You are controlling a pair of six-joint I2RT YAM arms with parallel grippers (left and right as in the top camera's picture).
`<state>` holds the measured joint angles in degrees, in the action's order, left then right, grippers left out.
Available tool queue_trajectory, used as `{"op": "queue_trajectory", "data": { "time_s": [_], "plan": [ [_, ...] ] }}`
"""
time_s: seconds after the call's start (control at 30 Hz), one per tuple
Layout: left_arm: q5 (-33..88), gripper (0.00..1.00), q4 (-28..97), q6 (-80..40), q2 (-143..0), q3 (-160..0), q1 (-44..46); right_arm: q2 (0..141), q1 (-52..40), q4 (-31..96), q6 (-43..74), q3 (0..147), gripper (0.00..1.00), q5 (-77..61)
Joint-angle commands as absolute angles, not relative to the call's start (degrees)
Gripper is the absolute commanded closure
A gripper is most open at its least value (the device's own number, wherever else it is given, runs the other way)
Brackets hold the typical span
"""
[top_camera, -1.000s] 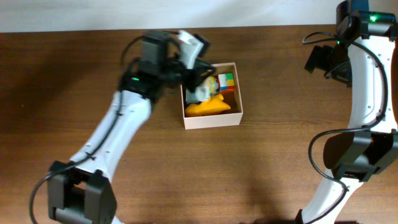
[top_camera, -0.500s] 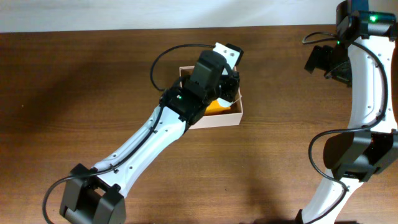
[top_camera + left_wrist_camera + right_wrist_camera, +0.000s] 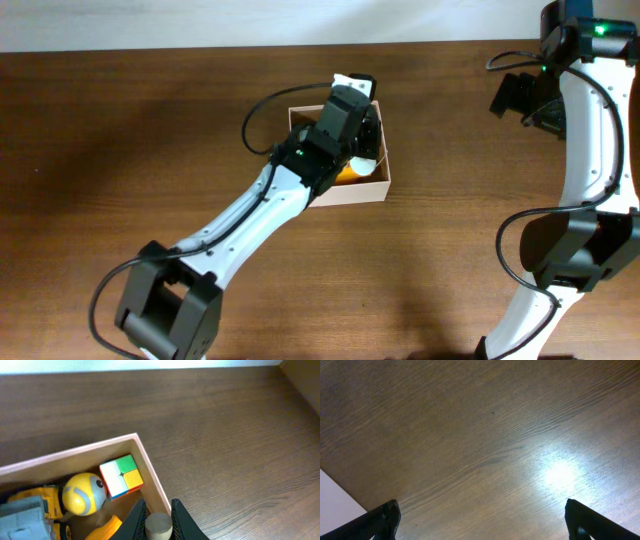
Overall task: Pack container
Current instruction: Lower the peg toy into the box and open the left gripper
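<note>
From the near-left side, the left arm [image 3: 260,200] now reaches diagonally over the container [image 3: 360,190] and covers most of it from overhead. The brown wooden surface [image 3: 120,150] lies bare to the right of the box and in front of it; its far edge meets a pale strip along the top.

The container sits a little right of the middle of the surface. It is square, with no long axis, its mouth faces up and its walls are turned slightly off the surface's edges. The right arm stands well apart from it at the right edge, its right claw [image 3: 482,522] spread wide above bare wood.

Inside, in the left wrist view, a yellow toy vehicle [image 3: 30,497] lies beside a yellow ball [image 3: 84,493], and a colour-tiled cube [image 3: 121,476] sits in the far right corner.

The left claw [image 3: 158,516] is clamped on a white round-ended object, roughly over the container's right wall.
</note>
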<state>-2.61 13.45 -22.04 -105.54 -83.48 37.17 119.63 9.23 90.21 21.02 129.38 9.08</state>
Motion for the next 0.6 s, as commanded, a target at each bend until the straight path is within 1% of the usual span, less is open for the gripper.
{"op": "queue_trajectory", "data": {
  "time_s": [0.0,0.57],
  "plan": [
    [-3.5,0.98,12.4,-23.8,-107.5,-84.6,37.3,118.0,9.4,90.2,21.7,130.3,0.01,9.2],
    [-3.5,0.98,12.6,-24.2,-109.3,-84.6,37.4,118.0,9.4,90.2,21.7,130.3,0.01,9.2]
  ]
}}
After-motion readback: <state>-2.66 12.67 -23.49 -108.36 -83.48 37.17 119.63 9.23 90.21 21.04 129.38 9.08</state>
